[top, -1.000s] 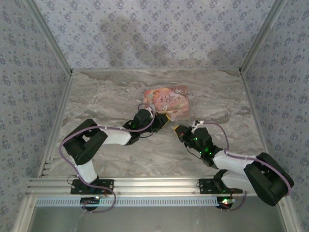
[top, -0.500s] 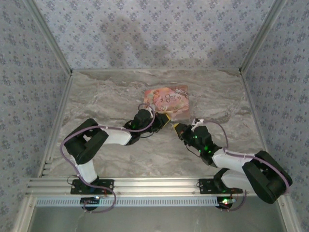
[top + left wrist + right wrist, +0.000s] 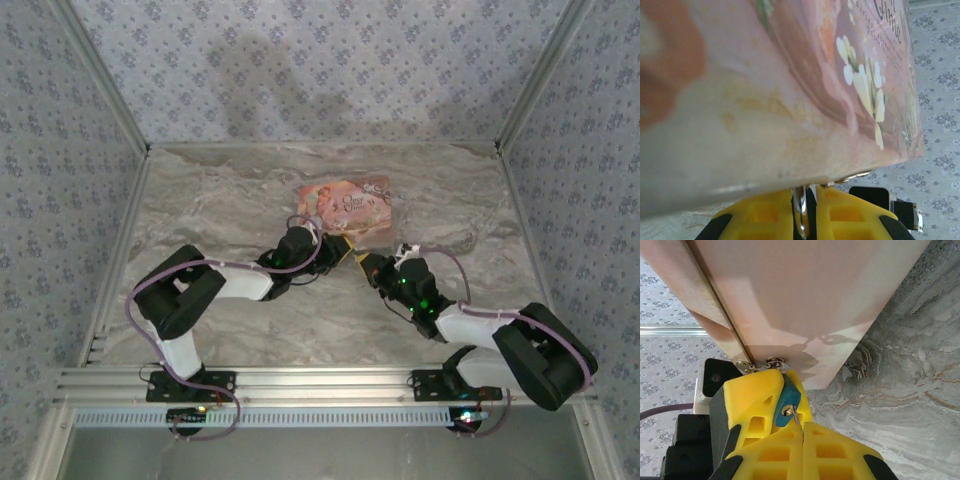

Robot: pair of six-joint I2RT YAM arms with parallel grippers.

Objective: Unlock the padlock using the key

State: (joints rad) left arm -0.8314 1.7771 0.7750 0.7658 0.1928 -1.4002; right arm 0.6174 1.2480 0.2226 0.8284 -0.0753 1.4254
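The teal padlock (image 3: 785, 400) is pinched between the yellow fingers (image 3: 752, 392) of my left gripper (image 3: 341, 248), right under the corner of the pink box (image 3: 805, 300). Its brass keyhole faces my right gripper (image 3: 803, 432). That gripper is shut on the thin silvery key (image 3: 797, 417), whose tip touches the keyhole. In the left wrist view my left gripper (image 3: 805, 196) is shut on a shiny metal edge of the padlock (image 3: 801, 212), tight against the box (image 3: 770, 85). From above, my right gripper (image 3: 367, 265) nearly meets the left one, tip to tip.
The pink illustrated box (image 3: 345, 207) lies mid-table just beyond both grippers. Its small metal latch rings (image 3: 773, 360) sit right by the padlock. Bare marble table (image 3: 220, 200) surrounds it, with patterned walls on three sides.
My right arm has crept a little left and forward, bringing its gripper closer to the left gripper. The left arm and the box have stayed put.
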